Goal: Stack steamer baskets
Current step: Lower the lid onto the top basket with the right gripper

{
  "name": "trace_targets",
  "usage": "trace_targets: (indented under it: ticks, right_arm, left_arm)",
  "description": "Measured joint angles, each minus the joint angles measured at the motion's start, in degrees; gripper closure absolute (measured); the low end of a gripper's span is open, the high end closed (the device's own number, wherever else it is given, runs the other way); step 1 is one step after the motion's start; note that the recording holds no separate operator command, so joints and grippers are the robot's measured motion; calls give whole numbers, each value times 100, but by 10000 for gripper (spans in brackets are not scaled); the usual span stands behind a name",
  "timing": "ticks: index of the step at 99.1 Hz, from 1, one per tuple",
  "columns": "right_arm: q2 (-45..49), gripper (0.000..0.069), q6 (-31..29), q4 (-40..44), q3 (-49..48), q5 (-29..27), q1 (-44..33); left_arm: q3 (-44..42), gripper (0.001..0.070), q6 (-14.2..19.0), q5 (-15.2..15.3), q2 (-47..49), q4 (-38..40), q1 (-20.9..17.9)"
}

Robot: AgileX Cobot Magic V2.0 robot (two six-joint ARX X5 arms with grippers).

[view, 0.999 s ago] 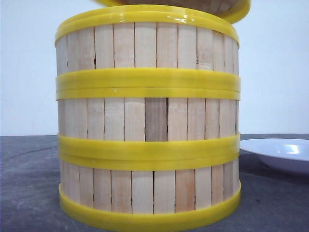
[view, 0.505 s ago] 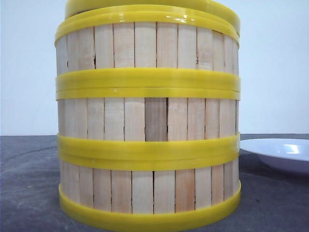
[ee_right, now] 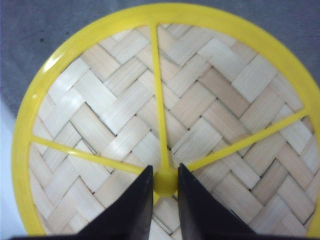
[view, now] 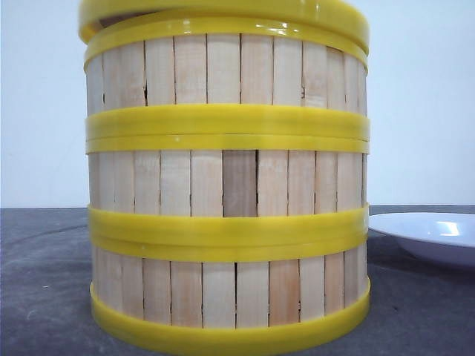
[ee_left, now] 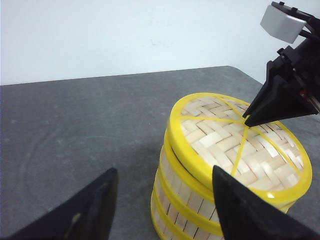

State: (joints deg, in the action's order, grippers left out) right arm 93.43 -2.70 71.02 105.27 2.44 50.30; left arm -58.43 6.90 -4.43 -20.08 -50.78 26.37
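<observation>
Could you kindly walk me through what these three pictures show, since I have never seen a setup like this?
This is a two-armed robot at a dark grey table. The front view looks forward from the robot, very close to a stack of three steamer baskets, wooden slats with yellow rims, with part of a white plate beside it. The other two pictures come from cameras on the wrists.

The left wrist view shows the left gripper, its black jaws spread wide and empty, near the stack; the right arm reaches in above. A woven bamboo lid with a yellow rim sits on the stack, slightly off-centre.

The right wrist view looks straight down on that lid: the right gripper has its jaws closed on the yellow knob at the middle.
</observation>
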Motion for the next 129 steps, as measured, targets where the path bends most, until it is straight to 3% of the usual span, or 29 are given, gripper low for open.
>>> trace_targets:
  ticks: [81,88,98,104,129]
  right_arm:
    - [155,631,35,-37,0,-46,-17]
    - [186,547,35,-48,0,-50,-17]
    - [186,314,33,-149,0,-77,-17]
    - [186,234,33,-245,0,-83,-17]
    - [-105,188,35,-459,0,-514,-13]
  left_arm:
    - [0,352,0,0,0,0,0]
    - [0,352,0,0,0,-2,0]
    - [0,352,0,0,0,0,0]
    - [0,352,0,0,0,0,0]
    - [0,352,0,0,0,0,0]
